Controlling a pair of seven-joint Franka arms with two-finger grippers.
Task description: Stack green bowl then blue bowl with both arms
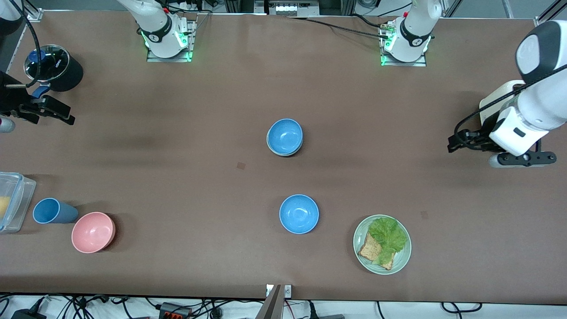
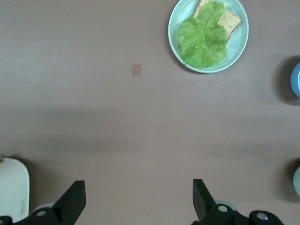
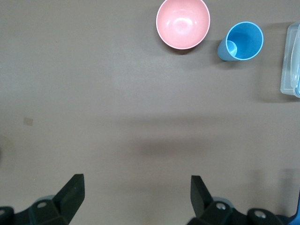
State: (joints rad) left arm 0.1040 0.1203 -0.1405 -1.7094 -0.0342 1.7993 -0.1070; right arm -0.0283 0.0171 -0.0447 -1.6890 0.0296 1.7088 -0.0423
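Note:
A blue bowl sits nested in a pale bowl at the middle of the table. Only a thin pale rim of that lower bowl shows, which looks like the green bowl. A sliver of it shows at the edge of the left wrist view. A second blue bowl stands alone, nearer the front camera. My left gripper is open and empty over the left arm's end of the table. My right gripper is open and empty over the right arm's end.
A pale green plate with lettuce and bread lies beside the lone blue bowl. A pink bowl, a blue cup and a clear container sit at the right arm's end. A black pot with a glass lid stands near the right gripper.

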